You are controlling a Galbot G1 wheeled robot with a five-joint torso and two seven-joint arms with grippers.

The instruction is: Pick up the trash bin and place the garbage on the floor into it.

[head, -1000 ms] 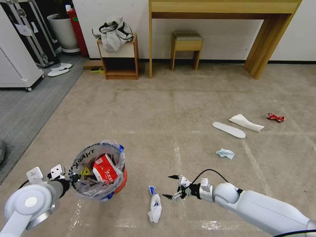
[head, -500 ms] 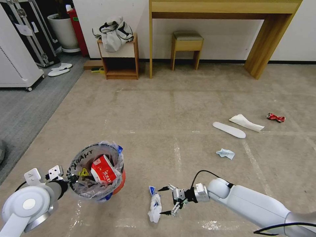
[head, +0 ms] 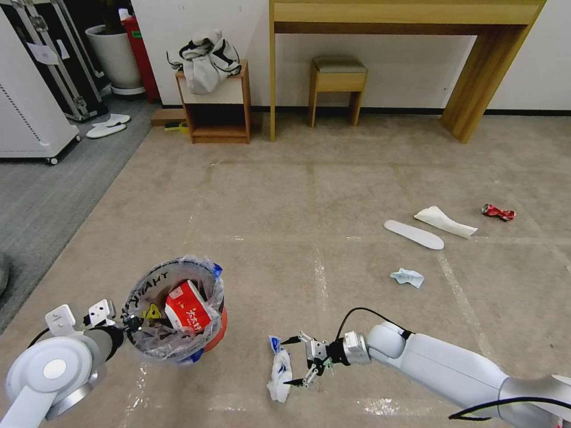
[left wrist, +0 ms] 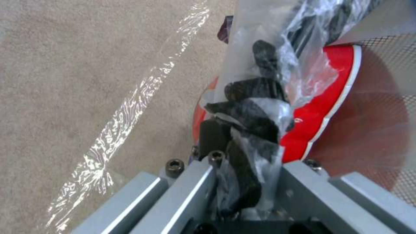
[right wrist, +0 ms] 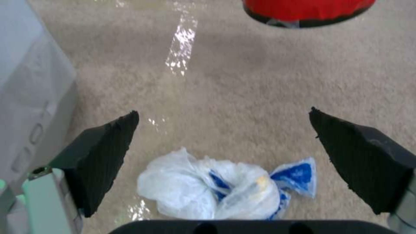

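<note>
Right pincer (head: 289, 362), spread, is straddling the wrapper (head: 278, 370) at lower centre. Left pincer (head: 132, 323) is pinching the bin (head: 217, 333) rim. Next: closing on wrapper.

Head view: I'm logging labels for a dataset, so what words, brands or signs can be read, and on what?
"THANK": black print on the bin liner, partly folded.
White characters on the red carton in the bin: too small to read.
Yellow triangle sign inside the bin: unreadable.
Crushed can: print too small.
Blue-white wrapper by the open right gripper: no legible text.
</note>
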